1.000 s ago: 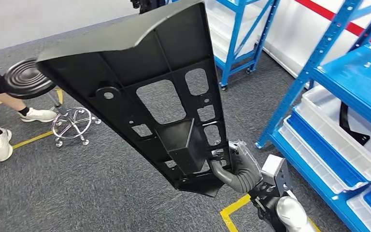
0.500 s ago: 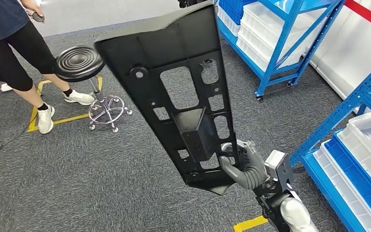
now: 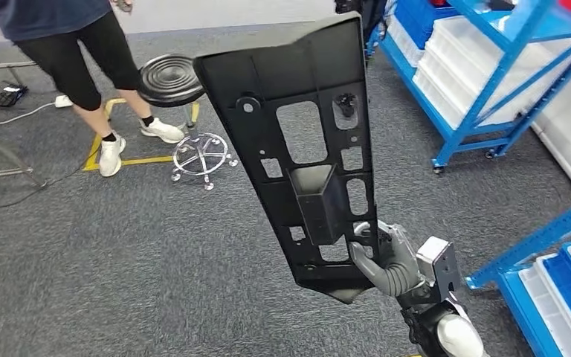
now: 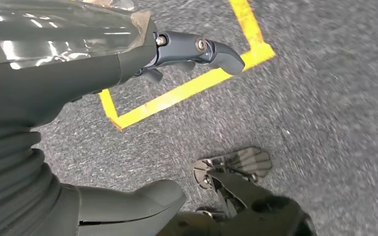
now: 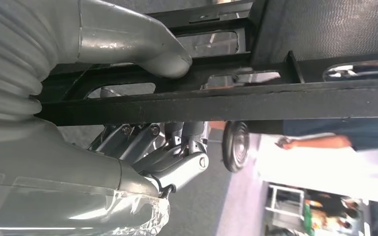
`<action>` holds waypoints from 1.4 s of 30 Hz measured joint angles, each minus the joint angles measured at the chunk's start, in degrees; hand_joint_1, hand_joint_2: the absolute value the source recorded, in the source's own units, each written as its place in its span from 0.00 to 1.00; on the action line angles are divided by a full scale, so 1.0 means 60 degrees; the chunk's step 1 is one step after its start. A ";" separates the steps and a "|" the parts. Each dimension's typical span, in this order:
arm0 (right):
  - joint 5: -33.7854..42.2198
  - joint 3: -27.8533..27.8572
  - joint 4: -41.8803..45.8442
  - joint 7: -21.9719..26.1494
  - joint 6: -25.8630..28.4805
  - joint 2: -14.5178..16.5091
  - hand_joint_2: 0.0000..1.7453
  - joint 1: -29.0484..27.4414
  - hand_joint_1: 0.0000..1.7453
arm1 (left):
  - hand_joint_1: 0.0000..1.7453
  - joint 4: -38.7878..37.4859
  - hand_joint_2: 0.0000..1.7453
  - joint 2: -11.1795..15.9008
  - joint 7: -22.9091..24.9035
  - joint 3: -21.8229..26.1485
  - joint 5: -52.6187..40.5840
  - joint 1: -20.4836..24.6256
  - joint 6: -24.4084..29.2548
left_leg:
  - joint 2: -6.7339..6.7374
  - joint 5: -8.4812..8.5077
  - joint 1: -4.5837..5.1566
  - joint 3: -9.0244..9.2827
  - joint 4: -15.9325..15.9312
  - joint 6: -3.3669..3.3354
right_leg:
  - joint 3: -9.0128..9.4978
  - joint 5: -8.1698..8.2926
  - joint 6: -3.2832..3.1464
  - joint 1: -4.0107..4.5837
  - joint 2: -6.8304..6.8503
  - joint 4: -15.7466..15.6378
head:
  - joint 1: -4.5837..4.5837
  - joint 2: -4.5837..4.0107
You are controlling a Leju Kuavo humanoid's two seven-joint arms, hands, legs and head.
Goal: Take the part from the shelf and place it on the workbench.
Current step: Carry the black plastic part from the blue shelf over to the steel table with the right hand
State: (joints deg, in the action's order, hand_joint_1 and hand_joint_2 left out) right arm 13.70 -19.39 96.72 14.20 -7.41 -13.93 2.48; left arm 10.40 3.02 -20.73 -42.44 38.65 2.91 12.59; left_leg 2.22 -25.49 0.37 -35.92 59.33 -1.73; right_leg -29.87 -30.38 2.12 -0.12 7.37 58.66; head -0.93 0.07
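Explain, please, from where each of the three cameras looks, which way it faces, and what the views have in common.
Head view: high on the body, facing forward and down at the carpet; the right hand grips the black part at its lower end, with a stool, a person and blue shelves behind.
Left wrist view: behind the left hand, facing the floor and yellow tape.
Right wrist view: behind the right hand, facing the part's edge.
Shared: head and right wrist views both show the part, hand and stool.

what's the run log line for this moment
phase: carrying | right hand: grips lower edge of large black ribbed plastic panel, held upright | left hand: holds nothing, over grey carpet | workbench: not seen
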 joint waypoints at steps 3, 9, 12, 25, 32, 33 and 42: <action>-0.0059 0.0170 0.0054 -0.0006 -0.0005 0.0017 1.00 -0.0231 1.00 | 0.00 0.0000 1.00 0.0026 -0.0008 -0.0012 0.0046 -0.0008 -0.0005 | -0.0345 0.0088 -0.0072 0.0108 -0.0130 -0.0179 | -0.0454 -0.0538 -0.0024 -0.0049 -0.0793 0.1055 | 0.0054 0.0000; -0.0114 0.0379 0.0079 -0.0009 -0.0036 0.0022 1.00 -0.0590 1.00 | 0.00 0.0000 1.00 0.0032 -0.0076 -0.0016 0.0074 -0.0021 -0.0030 | -0.1205 0.0096 -0.0083 0.0115 -0.0099 -0.0199 | -0.0958 -0.0361 0.0216 -0.0126 -0.1372 0.1552 | 0.0098 0.0000; -0.0135 0.0507 0.0130 -0.0005 -0.0039 0.0028 1.00 -0.0665 1.00 | 0.00 0.0000 1.00 0.0029 -0.0157 -0.0013 0.0121 -0.0017 -0.0044 | -0.1551 0.0088 -0.0056 0.0047 -0.0029 -0.0055 | -0.0364 0.0223 0.0213 -0.0188 -0.1825 0.0157 | 0.0107 0.0000; -0.0256 0.1009 0.0483 0.0020 -0.0036 0.0132 1.00 -0.1042 1.00 | 0.00 0.0002 1.00 0.0016 -0.0181 -0.0046 0.0096 -0.0028 -0.0131 | -0.0002 -0.0384 -0.0181 -0.0502 0.1139 0.0342 | -0.0280 0.0274 -0.0299 -0.0114 -0.0410 0.0027 | -0.0025 0.0000; -0.0301 0.1087 0.0635 0.0021 -0.0041 0.0207 1.00 -0.1099 1.00 | 0.00 0.0004 1.00 0.0032 -0.0176 -0.0065 0.0045 0.0009 -0.0187 | -0.0062 -0.0069 -0.0066 0.0214 -0.0121 -0.0036 | -0.0203 -0.0022 0.0004 0.0000 -0.0105 0.0215 | 0.0058 0.0000; -0.0314 0.1102 0.0666 0.0023 -0.0043 0.0220 1.00 -0.1119 1.00 | 0.00 0.0004 1.00 0.0038 -0.0172 -0.0067 0.0042 0.0016 -0.0188 | -0.0174 -0.0033 -0.0099 0.0260 -0.0169 -0.0096 | -0.0373 -0.0207 -0.0004 -0.0012 -0.0389 0.0591 | 0.0080 0.0000; -0.0423 0.1196 0.0700 0.0024 -0.0159 0.0276 1.00 -0.1335 1.00 | 0.00 0.0004 1.00 0.0026 -0.0180 -0.0079 0.0039 0.0035 -0.0198 | -0.1426 -0.0019 -0.0124 0.0238 -0.0121 -0.0044 | -0.0425 0.0204 0.0286 -0.0216 -0.1778 0.0276 | 0.0204 0.0000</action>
State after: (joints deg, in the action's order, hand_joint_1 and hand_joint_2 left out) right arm 11.17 -12.21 100.91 14.34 -8.37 -12.27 -5.53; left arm 10.43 3.18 -21.81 -42.92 38.89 3.12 11.40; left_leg -6.33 -25.61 -0.37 -34.49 58.60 -2.00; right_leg -32.42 -29.15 3.84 -1.42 -3.30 60.32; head 0.30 0.07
